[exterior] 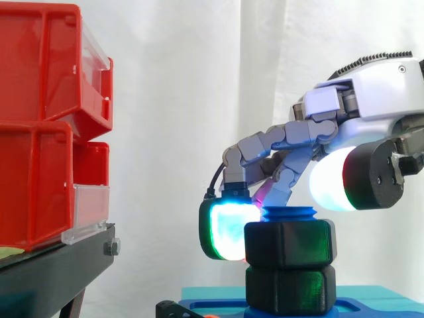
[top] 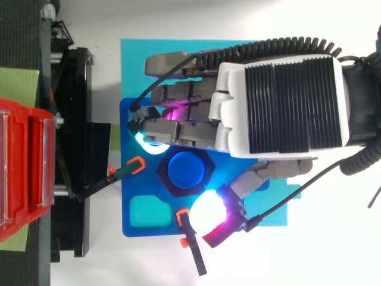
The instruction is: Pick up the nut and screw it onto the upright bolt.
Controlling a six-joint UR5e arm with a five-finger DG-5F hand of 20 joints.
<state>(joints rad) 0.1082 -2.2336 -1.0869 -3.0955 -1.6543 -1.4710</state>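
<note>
Robot hand (exterior: 377, 93) in from the right, set low over the nut (exterior: 289, 242); grasp or release not determinable from either view. Nut location: directly beneath the hand, seated around the upright blue bolt (exterior: 289, 213), bolt top just proud of the nut's upper face, black hex base (exterior: 289, 289) touching the nut from below. Containers: two stacked red bins (exterior: 36, 179) on a black stand (exterior: 59, 265), well apart from the hand on the side opposite the wrist; clear front panels; contents hidden by the red walls. Under the hand: dark blue fixture plate (top: 128, 196) on a cyan sheet (top: 134, 65), with a teal square pad (top: 149, 213) near the bolt. Obstructions near the hand: one orange-and-black clip (top: 128, 169) just beside the nut on the bin side, a second clip (top: 193, 247) at the plate's edge.
</note>
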